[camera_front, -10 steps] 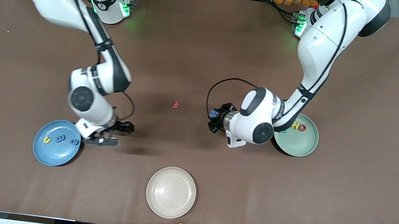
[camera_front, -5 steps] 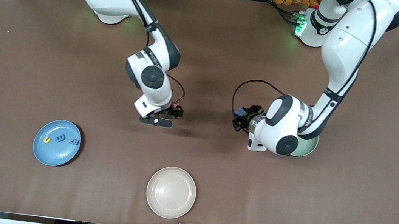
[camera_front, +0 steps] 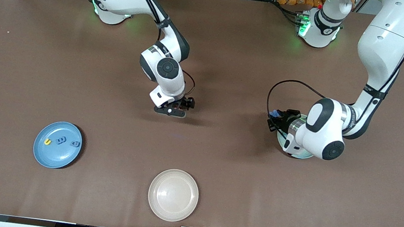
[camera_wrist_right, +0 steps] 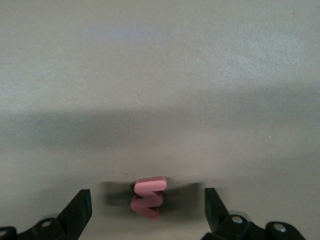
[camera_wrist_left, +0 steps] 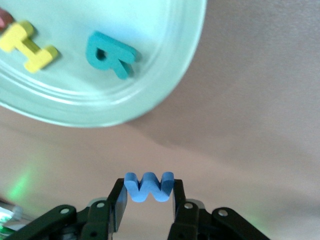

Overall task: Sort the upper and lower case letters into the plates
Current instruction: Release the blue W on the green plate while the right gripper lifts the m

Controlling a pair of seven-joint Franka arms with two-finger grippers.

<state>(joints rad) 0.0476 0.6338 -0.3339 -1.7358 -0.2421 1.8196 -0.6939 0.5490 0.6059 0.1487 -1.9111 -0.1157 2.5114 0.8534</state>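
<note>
Left wrist view: left pincer (camera_wrist_left: 148, 200) clamps a small blue foam letter w (camera_wrist_left: 148, 186) over the brown worktop (camera_wrist_left: 250, 125) beside the pale green round plate (camera_wrist_left: 125, 107); right pincer (camera_wrist_right: 148, 210) spread wide around a red foam letter (camera_wrist_right: 148, 198).

Bare table (camera_front: 219, 162) at centre, passable. Cream plate (camera_front: 173, 195) at 6 o'clock, blue plate (camera_front: 57, 144) at 8, green plate (camera_wrist_left: 125, 107) at 3 under left arm. Right gripper (camera_front: 176, 107) low mid-table over red letter (camera_wrist_right: 148, 198).
</note>
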